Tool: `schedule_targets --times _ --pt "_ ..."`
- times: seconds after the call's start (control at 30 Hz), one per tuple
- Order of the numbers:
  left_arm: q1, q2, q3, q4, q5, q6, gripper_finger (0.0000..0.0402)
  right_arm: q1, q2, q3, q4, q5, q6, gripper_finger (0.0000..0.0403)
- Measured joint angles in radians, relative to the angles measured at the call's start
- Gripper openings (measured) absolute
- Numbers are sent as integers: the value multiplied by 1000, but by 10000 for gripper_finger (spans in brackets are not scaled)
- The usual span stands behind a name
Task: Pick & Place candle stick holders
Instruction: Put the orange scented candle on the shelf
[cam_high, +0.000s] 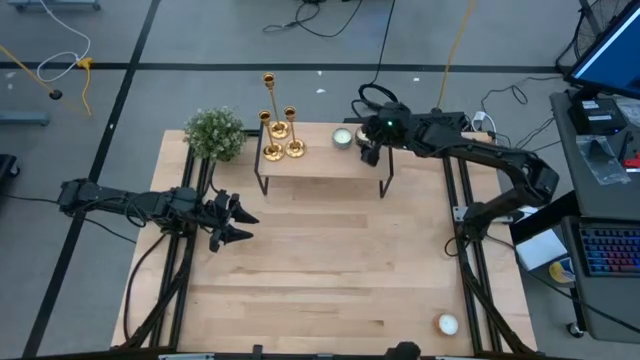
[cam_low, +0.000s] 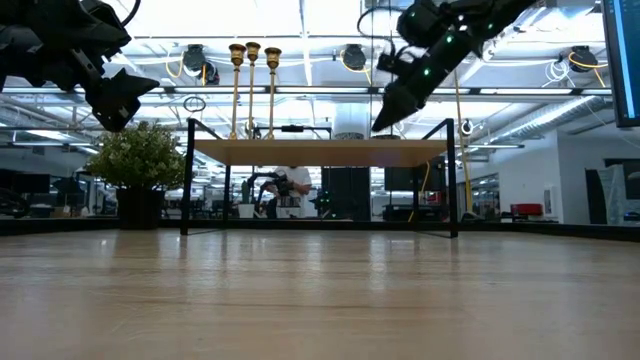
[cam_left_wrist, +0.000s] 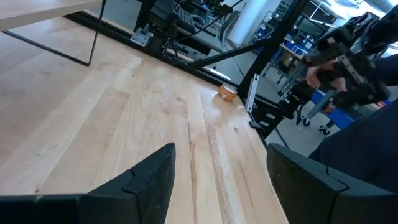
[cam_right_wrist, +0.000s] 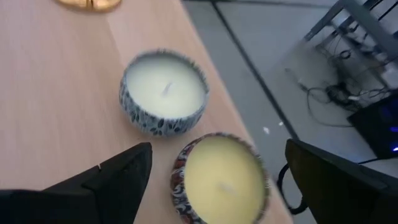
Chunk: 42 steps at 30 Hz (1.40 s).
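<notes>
Three gold candle stick holders (cam_high: 280, 130) stand on their round bases at the left part of a small raised wooden shelf (cam_high: 322, 160); in the low view they rise above its top (cam_low: 252, 85). My right gripper (cam_high: 368, 150) hovers open over the shelf's right end, above two candle tins (cam_right_wrist: 163, 90) (cam_right_wrist: 219, 177). My left gripper (cam_high: 238, 222) is open and empty above the table's left part, in front of the shelf.
A potted green plant (cam_high: 215, 133) stands left of the shelf. A small candle tin (cam_high: 447, 323) sits near the table's near right corner, also in the left wrist view (cam_left_wrist: 227, 93). The wooden table (cam_high: 330, 270) spreads between the arms.
</notes>
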Motion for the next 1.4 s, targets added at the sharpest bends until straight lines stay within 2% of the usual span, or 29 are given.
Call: schedule_targets --times 0.2,0.33,0.43,0.7,0.8,0.97,1.07,1.23,1.4 --pt "0 0 0 0 0 4 253 55 -116 0 -9 49 9 361" --pt "0 0 0 0 0 7 253 124 -229 0 -87 45 125 361" --pt "0 0 0 0 0 26 253 182 -304 1 -223 44 241 361" --pt "0 0 0 0 0 53 253 352 -435 1 -731 32 632 361" --pt "0 0 0 0 0 53 253 407 -455 1 -902 -65 781 361" --pt "0 0 0 -1 0 53 253 471 -459 1 -1139 -318 986 361" --pt "0 0 0 -1 0 53 253 514 -460 -7 -1237 -418 1101 361" --pt "0 0 0 -1 0 50 253 604 -486 -67 -1259 -491 1273 361" --pt "0 0 0 -1 0 44 253 722 -506 -159 -1177 -541 1431 361"
